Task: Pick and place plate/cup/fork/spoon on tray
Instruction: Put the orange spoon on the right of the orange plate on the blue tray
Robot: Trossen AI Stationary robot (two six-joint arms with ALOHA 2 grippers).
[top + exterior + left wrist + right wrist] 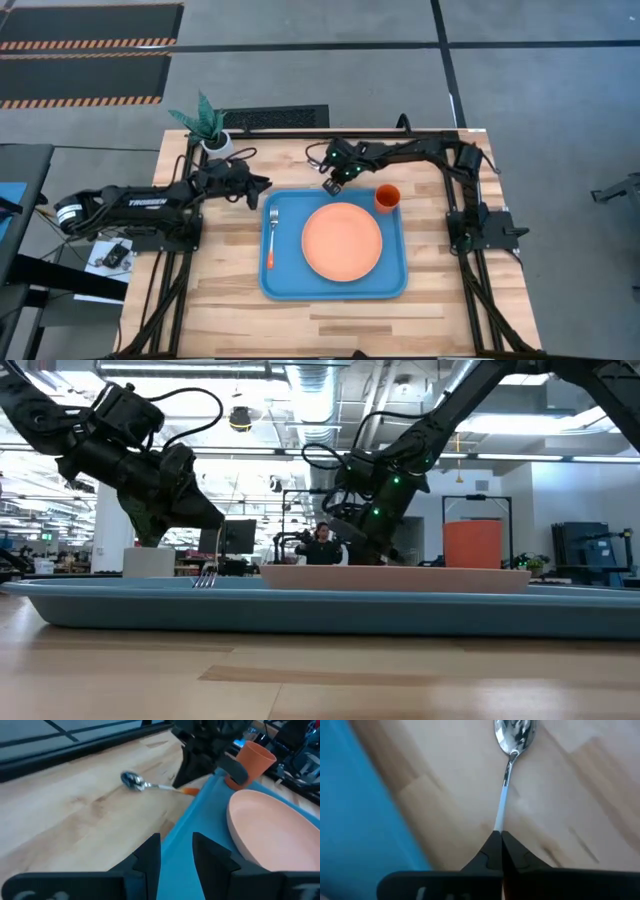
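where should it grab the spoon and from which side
By the orange handle, from above. The spoon lies flat on the table just outside the blue tray, bowl pointing away from it, so the thin handle fits between the fingers. The right gripper is already shut on it there.
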